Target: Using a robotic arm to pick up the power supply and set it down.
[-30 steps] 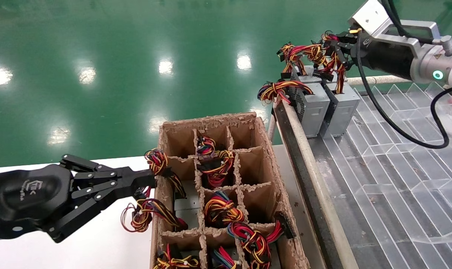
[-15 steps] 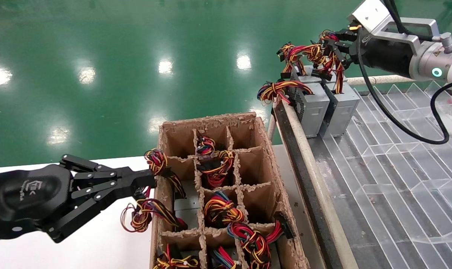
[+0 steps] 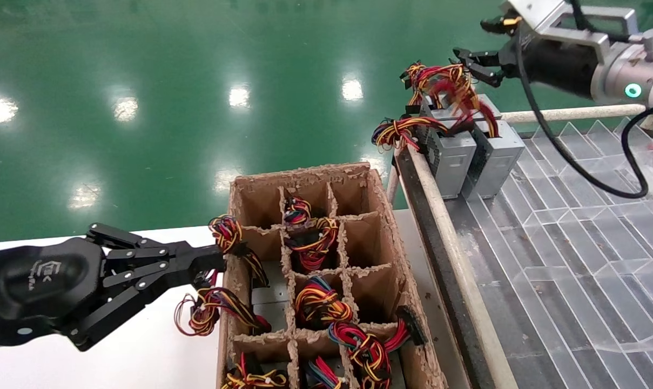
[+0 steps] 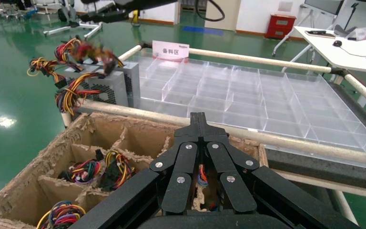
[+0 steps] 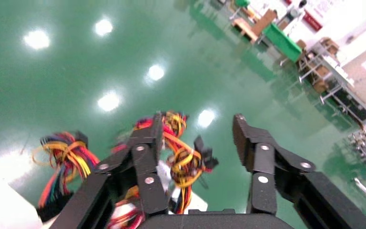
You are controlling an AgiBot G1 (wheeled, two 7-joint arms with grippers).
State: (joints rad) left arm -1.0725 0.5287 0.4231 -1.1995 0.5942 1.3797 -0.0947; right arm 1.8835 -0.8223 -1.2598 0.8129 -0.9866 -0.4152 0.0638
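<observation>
The divided carton point(image 3: 326, 254) stands on the bench point(image 3: 88, 367). Right of the carton lies the partitioned tray point(image 3: 574, 259). At the tray's far left corner, beyond the carton, the power supply point(image 3: 496, 156) stands just beside another unit point(image 3: 450, 154). Left of the carton lies the left hand point(image 3: 207, 265); above the units hangs the right hand point(image 3: 480, 46).

The power supply point(image 3: 498, 156)'s red wire bundle point(image 3: 464, 105) is motion-blurred, its connectors unreadable.

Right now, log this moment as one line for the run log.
right gripper: open, above wires | small grey metal power supply with red wire bundle: on clear tray, unheld | left gripper: shut, at cardboard box
</observation>
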